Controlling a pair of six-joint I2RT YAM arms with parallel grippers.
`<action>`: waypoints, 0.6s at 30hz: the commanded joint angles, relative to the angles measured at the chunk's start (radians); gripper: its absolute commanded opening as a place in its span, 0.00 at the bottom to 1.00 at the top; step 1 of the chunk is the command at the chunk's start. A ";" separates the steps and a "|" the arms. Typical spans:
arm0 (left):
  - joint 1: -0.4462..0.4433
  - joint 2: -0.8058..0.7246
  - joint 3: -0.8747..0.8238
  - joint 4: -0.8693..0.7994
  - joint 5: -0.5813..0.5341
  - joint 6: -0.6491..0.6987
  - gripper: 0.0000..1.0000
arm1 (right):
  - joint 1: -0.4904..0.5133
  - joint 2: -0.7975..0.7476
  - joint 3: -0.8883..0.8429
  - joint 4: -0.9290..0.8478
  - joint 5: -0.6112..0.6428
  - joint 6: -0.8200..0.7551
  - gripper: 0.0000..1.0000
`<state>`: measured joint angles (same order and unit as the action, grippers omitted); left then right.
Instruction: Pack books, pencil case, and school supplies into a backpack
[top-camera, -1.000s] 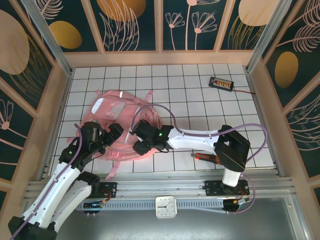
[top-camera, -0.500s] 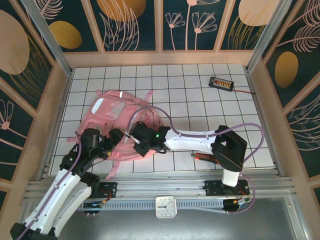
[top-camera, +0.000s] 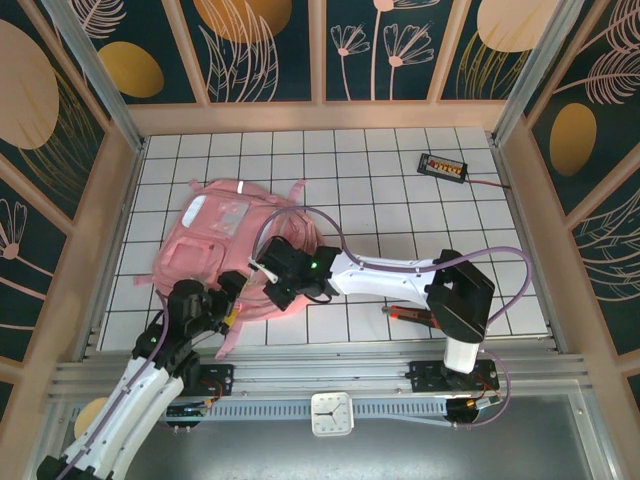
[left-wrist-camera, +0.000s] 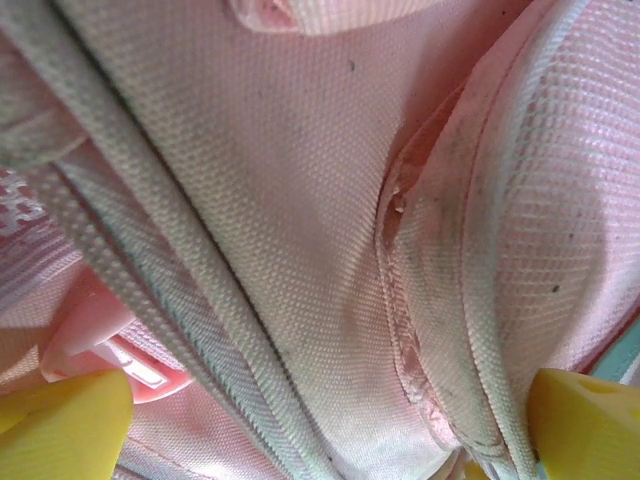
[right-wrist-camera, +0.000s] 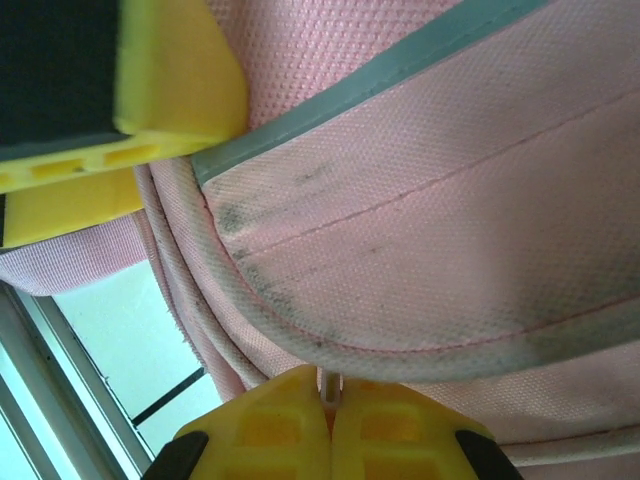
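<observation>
Bright, even overhead light; soft shadows on white gridded desk (top-camera: 400, 215). Weave of pink fabric backpack (left-wrist-camera: 300, 200) sharp, corners blurred.

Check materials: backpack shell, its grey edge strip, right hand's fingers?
Backpack: woven, synthetic-looking fabric, matte; visible weave grain, stitched seams, dark scuffs. Grey strip: smoother flat tape, perhaps reflective or binding; can't tell. Right hand fingers: yellow rigid plastic, probably printed; moulded recesses.
</observation>
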<state>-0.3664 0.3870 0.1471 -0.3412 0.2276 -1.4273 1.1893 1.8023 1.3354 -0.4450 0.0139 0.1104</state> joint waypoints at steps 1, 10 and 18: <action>0.001 0.115 -0.003 0.085 -0.037 0.018 0.95 | 0.003 0.003 0.056 0.046 -0.048 0.020 0.00; 0.003 0.239 0.068 0.122 -0.066 0.091 0.00 | -0.006 0.057 0.109 0.025 -0.049 -0.004 0.00; 0.015 0.322 0.340 -0.214 -0.163 0.468 0.00 | -0.117 0.011 0.056 -0.080 0.019 -0.130 0.00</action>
<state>-0.3637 0.6971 0.3965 -0.3779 0.1440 -1.1866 1.1343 1.8732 1.4071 -0.4992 -0.0082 0.0402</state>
